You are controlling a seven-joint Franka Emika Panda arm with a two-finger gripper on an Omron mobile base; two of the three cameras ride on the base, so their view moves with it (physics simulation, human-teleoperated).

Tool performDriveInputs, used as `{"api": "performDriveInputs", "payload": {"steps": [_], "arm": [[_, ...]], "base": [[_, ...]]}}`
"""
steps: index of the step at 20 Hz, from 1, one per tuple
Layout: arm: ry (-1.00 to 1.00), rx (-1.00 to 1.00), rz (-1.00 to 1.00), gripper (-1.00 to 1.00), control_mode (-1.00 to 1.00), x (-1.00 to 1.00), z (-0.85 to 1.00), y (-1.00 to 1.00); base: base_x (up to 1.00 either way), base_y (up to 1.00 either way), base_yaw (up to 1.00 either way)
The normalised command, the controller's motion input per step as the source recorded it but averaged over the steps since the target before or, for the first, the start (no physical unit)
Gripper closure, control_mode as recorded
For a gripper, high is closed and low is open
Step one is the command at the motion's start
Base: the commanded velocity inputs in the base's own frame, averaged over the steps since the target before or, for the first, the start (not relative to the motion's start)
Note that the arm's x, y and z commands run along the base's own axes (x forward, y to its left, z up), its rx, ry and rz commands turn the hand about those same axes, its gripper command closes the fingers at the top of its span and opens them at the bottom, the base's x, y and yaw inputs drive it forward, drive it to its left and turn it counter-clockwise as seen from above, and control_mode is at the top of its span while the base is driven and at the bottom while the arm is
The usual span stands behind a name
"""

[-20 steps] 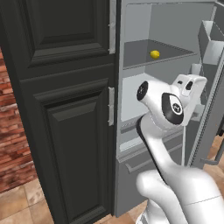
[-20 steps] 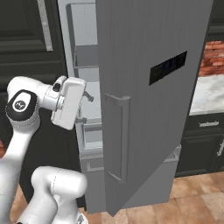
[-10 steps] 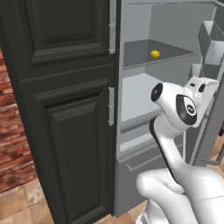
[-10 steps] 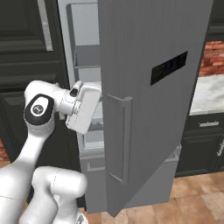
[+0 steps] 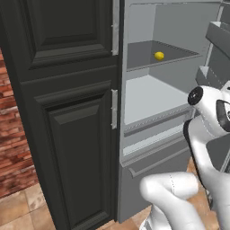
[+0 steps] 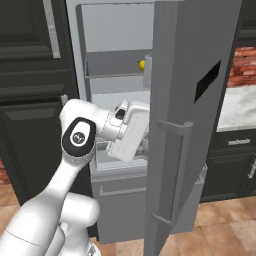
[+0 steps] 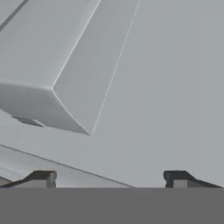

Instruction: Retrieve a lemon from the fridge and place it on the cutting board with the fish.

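Arm swung rightward, lemon (image 5: 159, 55) seemingly above pincer (image 7: 109, 177)

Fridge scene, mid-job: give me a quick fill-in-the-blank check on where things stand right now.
1. The fridge door stands ____.
2. The lemon lies on the ____ shelf of the fridge.
3. The end effector has its fingertips wide apart and holds ____.
4. Left of the fridge stands a tall ____ panelled cabinet.

Missing words: open; upper; nothing; black
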Motion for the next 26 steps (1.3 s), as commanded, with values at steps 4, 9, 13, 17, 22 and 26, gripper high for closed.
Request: {"api": "performDriveInputs", "payload": {"steps": [4, 9, 13, 17, 22, 26], "arm": [[-0.07, 0.10, 0.03, -1.00, -1.00, -0.20, 0.00, -1.00], [-0.11, 0.21, 0.08, -1.00, -1.00, -0.02, 0.00, -1.00], [-0.09, 0.20, 0.06, -1.00, -1.00, 0.13, 0.03, -1.00], [-0.01, 0.01, -0.01, -1.00, -1.00, -0.24, 0.61, -0.45], [-0.03, -0.01, -0.01, -1.00, -1.00, -0.32, 0.14, 0.79], [-0.08, 0.00, -0.02, -1.00, -1.00, -0.08, 0.00, 1.00]], "base": [[0.00, 0.00, 0.00], [0.00, 0.00, 0.00], [0.00, 0.00, 0.00], [0.00, 0.00, 0.00], [0.00, 0.00, 0.00], [0.00, 0.00, 0.00]]}}
